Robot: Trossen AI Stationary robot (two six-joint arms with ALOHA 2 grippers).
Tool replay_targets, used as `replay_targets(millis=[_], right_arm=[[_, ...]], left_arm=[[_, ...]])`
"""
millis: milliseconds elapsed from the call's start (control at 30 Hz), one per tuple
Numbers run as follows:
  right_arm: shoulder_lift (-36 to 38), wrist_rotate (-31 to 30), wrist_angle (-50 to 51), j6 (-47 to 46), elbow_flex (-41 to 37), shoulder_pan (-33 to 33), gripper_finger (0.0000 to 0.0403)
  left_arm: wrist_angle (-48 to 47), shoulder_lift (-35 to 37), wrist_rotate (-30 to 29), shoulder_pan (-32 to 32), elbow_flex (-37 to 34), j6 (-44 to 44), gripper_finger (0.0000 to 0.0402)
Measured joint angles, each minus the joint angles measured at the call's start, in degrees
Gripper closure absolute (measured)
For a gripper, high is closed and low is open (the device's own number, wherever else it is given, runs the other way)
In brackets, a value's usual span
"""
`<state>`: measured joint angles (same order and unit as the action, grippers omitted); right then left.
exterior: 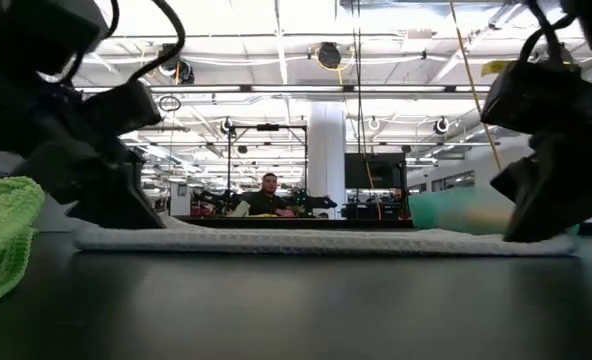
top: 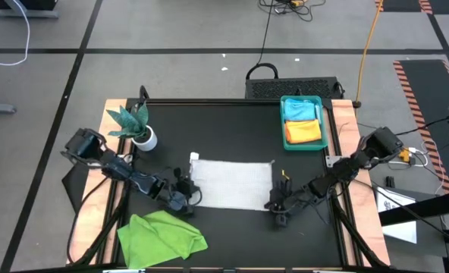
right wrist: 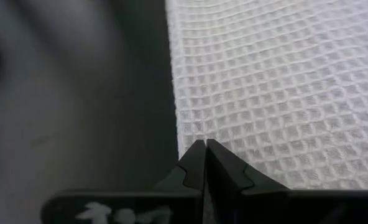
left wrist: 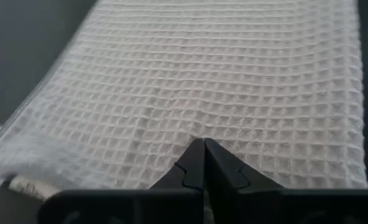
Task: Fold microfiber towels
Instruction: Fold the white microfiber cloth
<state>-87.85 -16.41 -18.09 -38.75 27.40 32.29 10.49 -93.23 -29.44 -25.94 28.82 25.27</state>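
Pinching is what both my pincers appear to be doing at the white-grey waffle-weave microfiber towel [top: 232, 183], which lies spread flat in the middle of the black tabletop [top: 224, 235]. My left pincer [top: 185, 199] sits on the towel's left part, well in from the near-left corner, with its fingers pressed together, and my right pincer [top: 279, 203] sits at the near-right corner, likewise pressed together; in the right wrist view the fingertips meet right at the cloth's edge, in the left one over the cloth, though I cannot tell for certain that fabric is caught between them. The relation that matters: the towel's long axis runs left to right, parallel to the tabletop's near edge, and the cloth lies between the pincers, part of it on the near side of my left one. So I judge the fold wants both corners lifted together and carried straight toward the far edge. Each arm is nearest its own corner. A crumpled lime green microfiber towel [top: 162, 236] waits at the near-left corner of the tabletop, well clear of that path.
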Motion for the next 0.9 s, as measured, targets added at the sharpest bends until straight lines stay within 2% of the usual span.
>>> replay_targets(millis=[167, 267, 367, 433, 500, 600, 667, 800, 900], right_arm=[[0.0, 0.46, -5.32, -0.71, 0.0, 2.22, 0.0395], [-0.02, -1.47, -11.2, 2.99, 0.0, 3.27, 0.0395], [0.07, -8.36, -15.5, 5.22, 0.09, 3.12, 0.0395], [0.05, -14.83, -13.35, 3.68, 0.09, 1.42, 0.0395], [0.02, -18.03, -8.44, 1.43, 0.09, -1.41, 0.0395], [-0.01, -18.09, 0.49, -1.89, 0.07, -6.88, 0.0395], [-0.02, -18.13, 4.77, -2.48, 0.04, -9.92, 0.0395], [0.23, -12.66, 9.33, -4.09, 0.15, -12.49, 0.0402], [0.28, -6.54, 8.35, -8.29, 0.25, -9.85, 0.0402]], left_arm=[[-2.42, 1.49, -6.0, 1.66, -0.23, -1.06, 0.0385], [-2.31, 4.68, -5.86, 1.71, -0.26, -1.05, 0.0397], [-0.51, 8.29, -3.85, 0.94, -0.26, -0.47, 0.0395], [2.89, 9.1, -3.42, 0.46, -0.22, -0.06, 0.0388], [5.12, 8.94, -0.08, 0.27, -0.22, -0.53, 0.0385], [6.18, 6.32, 6.85, 0.75, -0.11, -1.27, 0.0384], [4.02, 4.49, 7.24, 0.81, -0.3, -0.61, 0.0386], [2.68, 0.01, 1.56, 2.04, -0.08, 0.44, 0.0398], [1.63, -1.7, -4.87, 3.63, -0.04, 0.51, 0.0391]])
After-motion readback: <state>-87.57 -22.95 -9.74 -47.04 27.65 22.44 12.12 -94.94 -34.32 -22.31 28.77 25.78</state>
